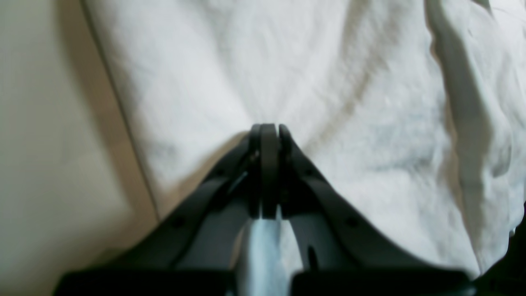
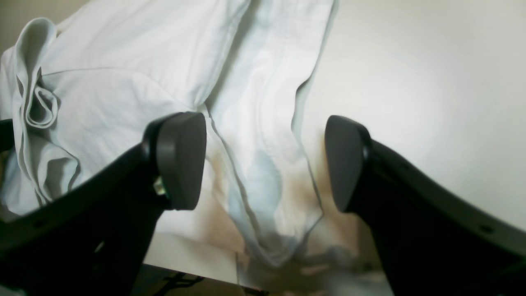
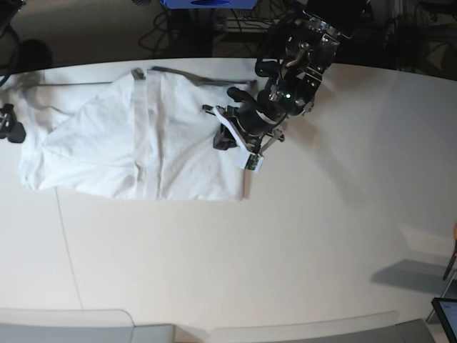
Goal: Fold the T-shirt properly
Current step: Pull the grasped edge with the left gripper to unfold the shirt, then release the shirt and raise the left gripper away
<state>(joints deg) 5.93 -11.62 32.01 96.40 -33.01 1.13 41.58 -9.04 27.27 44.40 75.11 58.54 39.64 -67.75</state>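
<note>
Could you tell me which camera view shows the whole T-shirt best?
The base view: the T-shirt lies spread across the table, most of it visible. The left wrist view shows wrinkled fabric and some bare table behind the shut left gripper; the right wrist view shows one bunched end.

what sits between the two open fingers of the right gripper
In the right wrist view, a wrinkled edge of the large plain white cotton T-shirt lies between the right gripper's spread fingers, over the smooth off-white tabletop.

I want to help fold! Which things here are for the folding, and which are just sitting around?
For the folding:
- T-shirt, spread on the table
- left gripper, shut above the shirt
- right gripper, open over the shirt's edge

Just there:
- table
- blue box and cables behind the table
</note>
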